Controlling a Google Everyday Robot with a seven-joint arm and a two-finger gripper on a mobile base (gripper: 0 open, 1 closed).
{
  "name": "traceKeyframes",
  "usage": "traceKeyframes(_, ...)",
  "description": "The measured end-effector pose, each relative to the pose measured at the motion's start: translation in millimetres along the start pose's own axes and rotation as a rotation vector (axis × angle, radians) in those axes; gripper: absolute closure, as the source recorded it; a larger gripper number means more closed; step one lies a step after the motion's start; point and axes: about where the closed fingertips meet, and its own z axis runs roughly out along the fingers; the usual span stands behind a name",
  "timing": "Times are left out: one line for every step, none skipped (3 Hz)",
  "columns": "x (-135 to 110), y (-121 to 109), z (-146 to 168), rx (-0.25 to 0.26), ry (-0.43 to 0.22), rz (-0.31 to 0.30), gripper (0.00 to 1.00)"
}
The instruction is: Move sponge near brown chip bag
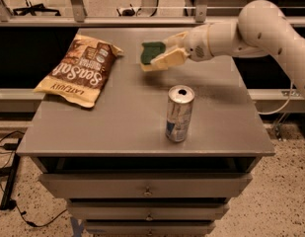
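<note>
The brown chip bag (pixel 81 71) with white "Sea Salt" lettering lies flat on the left of the grey table top (pixel 127 117). The sponge (pixel 151 53), dark green on top with pale yellow foam below, is held in the air above the table's back middle, to the right of the bag and apart from it. My gripper (pixel 164 55) comes in from the right on a white arm and is shut on the sponge.
A silver drink can (pixel 179 113) stands upright in front of the sponge, right of the table's centre. Drawers (pixel 145 185) sit below the table top. A rail (pixel 142 19) runs behind the table.
</note>
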Motion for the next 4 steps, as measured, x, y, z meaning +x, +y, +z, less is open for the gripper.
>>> traceKeyframes(-19,49,34,-0.116,-0.016,-0.017,1.00)
traceKeyframes(-31,86,62,-0.179,-0.020,-0.041,0.84)
traceKeyframes(-42,110,84,-0.202,-0.018,-0.073,0.61)
traceKeyframes(-46,115,96,-0.200,-0.007,-0.101,0.38)
